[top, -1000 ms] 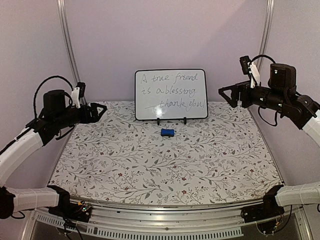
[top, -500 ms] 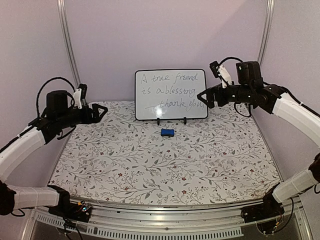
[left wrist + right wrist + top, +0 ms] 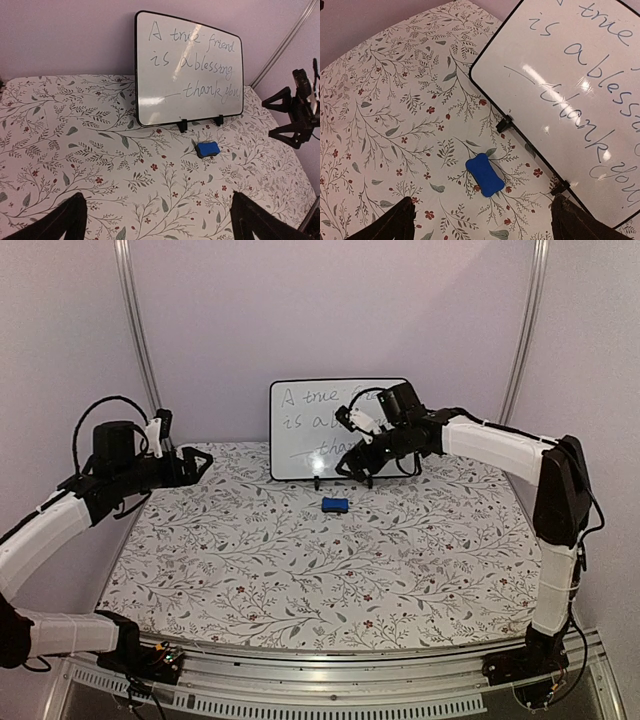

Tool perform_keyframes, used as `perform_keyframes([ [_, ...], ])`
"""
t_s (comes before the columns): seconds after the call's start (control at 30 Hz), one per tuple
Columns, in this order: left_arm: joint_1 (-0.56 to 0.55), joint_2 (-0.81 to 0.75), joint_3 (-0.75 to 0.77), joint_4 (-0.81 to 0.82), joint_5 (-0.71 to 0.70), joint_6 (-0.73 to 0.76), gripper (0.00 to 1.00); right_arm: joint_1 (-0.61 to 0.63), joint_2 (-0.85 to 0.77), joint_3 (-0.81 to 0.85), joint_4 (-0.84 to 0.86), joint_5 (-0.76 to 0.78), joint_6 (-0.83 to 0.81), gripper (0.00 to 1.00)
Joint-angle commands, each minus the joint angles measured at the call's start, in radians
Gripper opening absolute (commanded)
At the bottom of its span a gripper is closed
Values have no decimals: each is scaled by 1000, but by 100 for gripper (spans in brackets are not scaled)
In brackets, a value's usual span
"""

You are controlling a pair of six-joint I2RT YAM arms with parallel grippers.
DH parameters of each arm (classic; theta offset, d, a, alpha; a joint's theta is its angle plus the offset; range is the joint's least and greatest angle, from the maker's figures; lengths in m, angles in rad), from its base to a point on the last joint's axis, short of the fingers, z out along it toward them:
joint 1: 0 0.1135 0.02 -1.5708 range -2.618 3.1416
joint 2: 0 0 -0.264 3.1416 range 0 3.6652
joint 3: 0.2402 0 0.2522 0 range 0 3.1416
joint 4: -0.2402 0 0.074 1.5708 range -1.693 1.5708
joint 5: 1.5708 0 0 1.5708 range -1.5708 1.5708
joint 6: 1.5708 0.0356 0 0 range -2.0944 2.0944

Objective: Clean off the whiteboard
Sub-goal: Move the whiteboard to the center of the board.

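Whiteboard (image 3: 303,436) stands upright on small black feet at the far middle of the counter (image 3: 330,580), against a plain lilac wall (image 3: 330,310), with handwriting across it. A blue eraser (image 3: 335,505) lies on the leaf-patterned surface just in front. The right jaws hang wide apart and empty before the board's right part, near the eraser. The left jaws, equally wide and empty, hover well off to the left.

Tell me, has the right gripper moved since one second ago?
Yes. The right gripper swung left and down, from right of the black-framed glossy white whiteboard to in front of it.
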Motion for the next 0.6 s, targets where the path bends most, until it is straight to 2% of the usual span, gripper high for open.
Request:
perform_keyframes([
  [0.0,21,-3,8,22,22,-4,100,4,102,44,-25,-23,-103,93],
  [0.3,38,5,5,29,29,-8,100,23,263,72,-1,-3,-185,90],
  [0.57,42,8,4,28,32,-9,100,24,326,82,39,-10,-223,85],
])
